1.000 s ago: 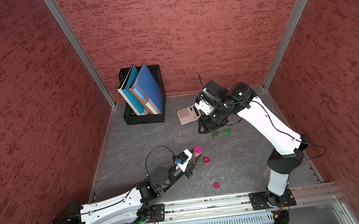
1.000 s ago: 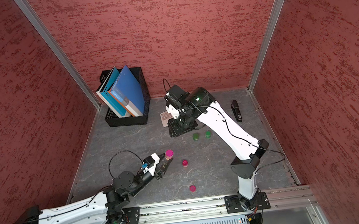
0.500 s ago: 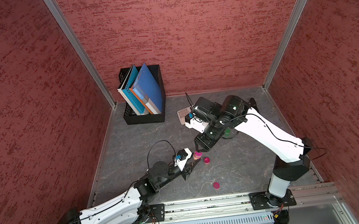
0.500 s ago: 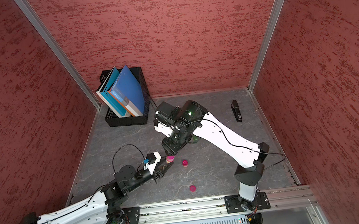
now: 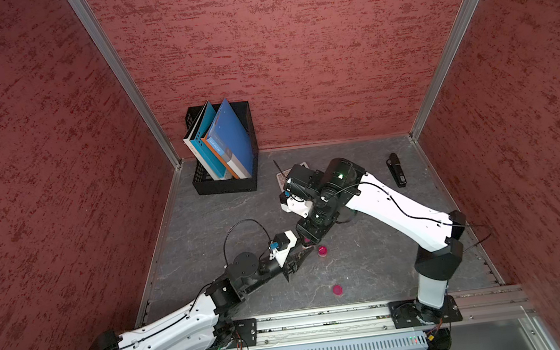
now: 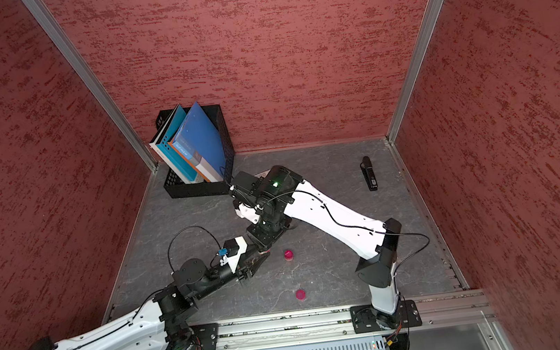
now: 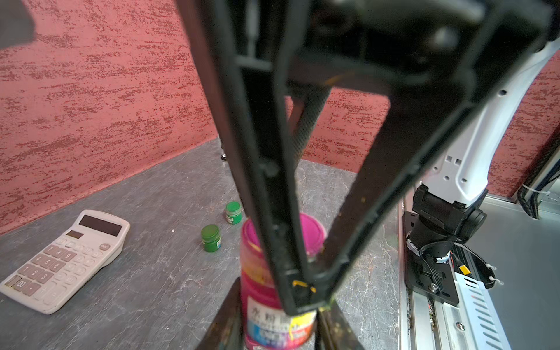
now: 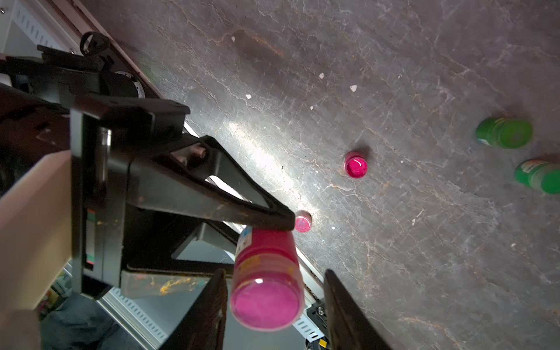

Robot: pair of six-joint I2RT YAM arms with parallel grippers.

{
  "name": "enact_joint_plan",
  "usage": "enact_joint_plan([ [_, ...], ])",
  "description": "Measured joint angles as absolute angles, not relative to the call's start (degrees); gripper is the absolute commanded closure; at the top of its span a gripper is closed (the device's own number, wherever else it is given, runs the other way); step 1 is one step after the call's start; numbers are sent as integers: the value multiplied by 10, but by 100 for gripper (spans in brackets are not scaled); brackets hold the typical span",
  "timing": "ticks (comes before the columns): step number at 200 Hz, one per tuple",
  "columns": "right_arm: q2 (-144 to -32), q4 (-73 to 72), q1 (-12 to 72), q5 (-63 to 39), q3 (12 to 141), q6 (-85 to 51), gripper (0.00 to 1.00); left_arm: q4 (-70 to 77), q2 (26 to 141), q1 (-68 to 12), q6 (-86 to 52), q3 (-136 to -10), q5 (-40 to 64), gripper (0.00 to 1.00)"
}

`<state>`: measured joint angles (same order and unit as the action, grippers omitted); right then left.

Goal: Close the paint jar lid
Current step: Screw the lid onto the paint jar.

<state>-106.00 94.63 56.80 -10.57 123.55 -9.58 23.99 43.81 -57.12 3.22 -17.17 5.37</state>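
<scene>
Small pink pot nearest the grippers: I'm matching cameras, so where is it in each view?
Top view: small pink pot mid-floor.
Top view: pot mid-floor too.
Left wrist: not visible.
Right wrist: pot near mid-frame.
Landmark: loose pink cap nearby, in those three views.

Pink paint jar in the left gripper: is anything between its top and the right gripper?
Nothing visible does. The right gripper is open and straddles the top of the pink paint jar, with gaps on both sides; the left gripper clamps its body.
</scene>
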Motion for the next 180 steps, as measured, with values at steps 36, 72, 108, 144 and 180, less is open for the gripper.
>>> enact_joint_plan([
  [36, -1060, 947, 568, -107, 1240, -96, 55, 239, 439, -572, 32, -172, 54, 82],
  [72, -1061, 946, 568, -111, 1242, -97, 57, 240, 444, -572, 32, -172, 54, 82],
  [108, -1061, 946, 568, -116, 1242, -98, 60, 240, 447, -572, 32, -173, 53, 82],
  [144, -1061, 947, 568, -116, 1242, -99, 61, 239, 446, -572, 32, -173, 53, 82],
  [180, -1061, 947, 567, -116, 1242, -101, 65, 239, 446, -573, 32, -173, 53, 82],
])
